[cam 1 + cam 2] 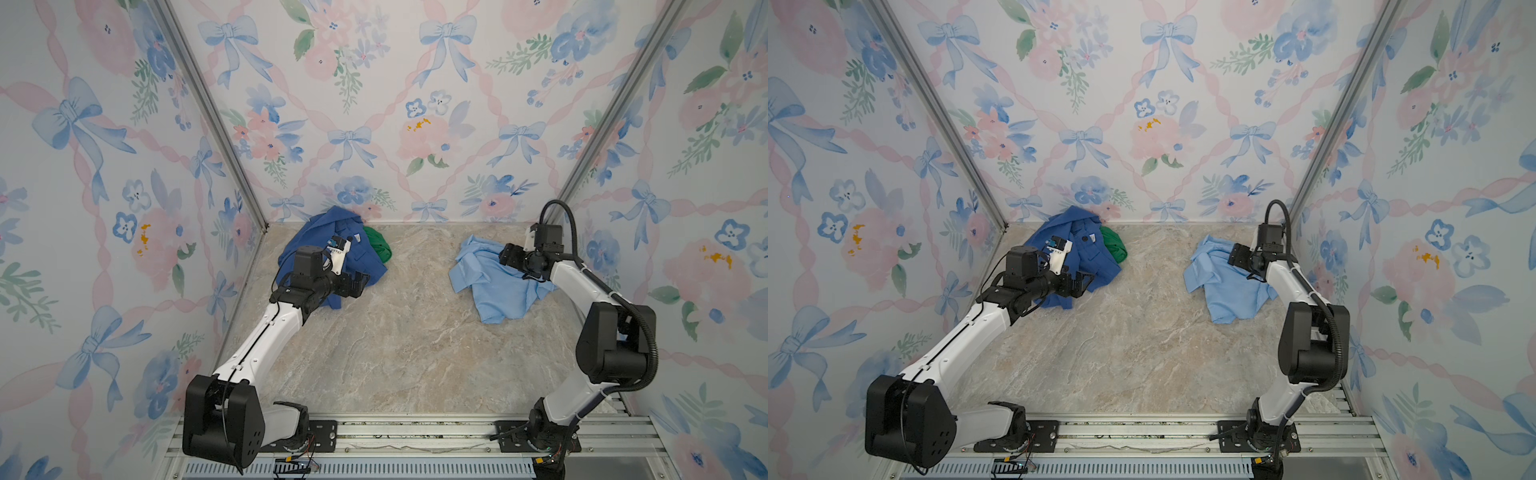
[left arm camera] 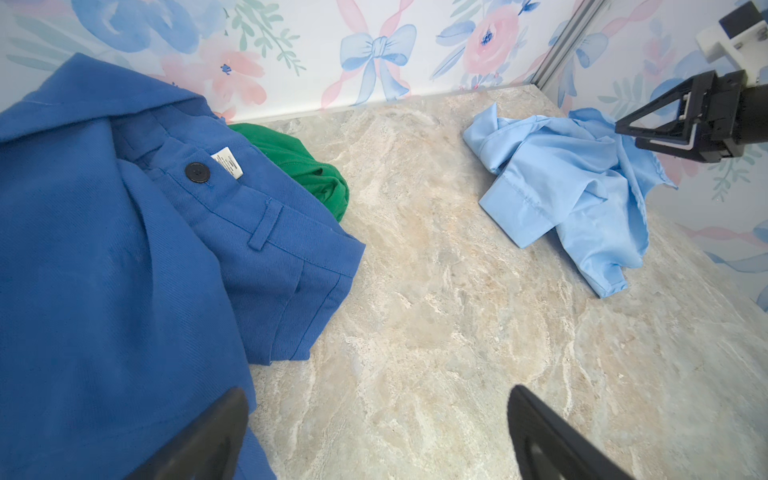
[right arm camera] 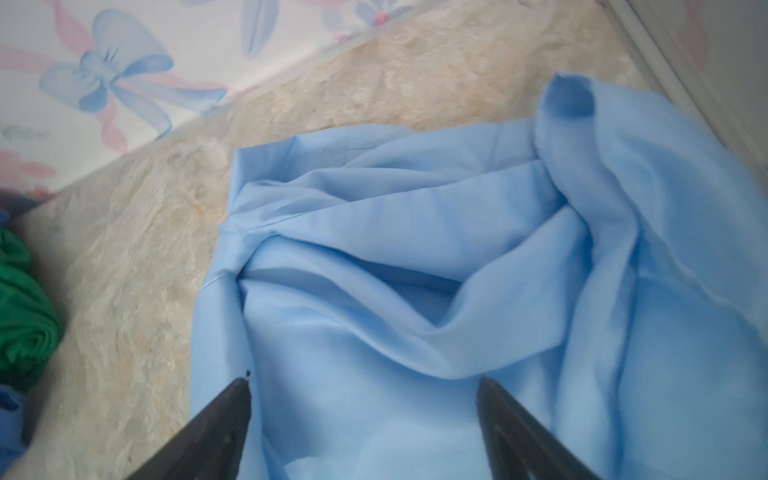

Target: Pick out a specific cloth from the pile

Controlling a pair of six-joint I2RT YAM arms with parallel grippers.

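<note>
Overhead, we see a marbled beige bench (image 1: 415, 353) boxed by walls (image 1: 374, 104) papered with bows and flowers; the back one rises just behind the pile (image 1: 324, 245). The cloth (image 1: 490, 286) lies crumpled well right of the pile, under the spread right end effector (image 3: 363, 380). The left end effector (image 2: 378, 392), also spread, hovers at the pile's near edge.
</note>
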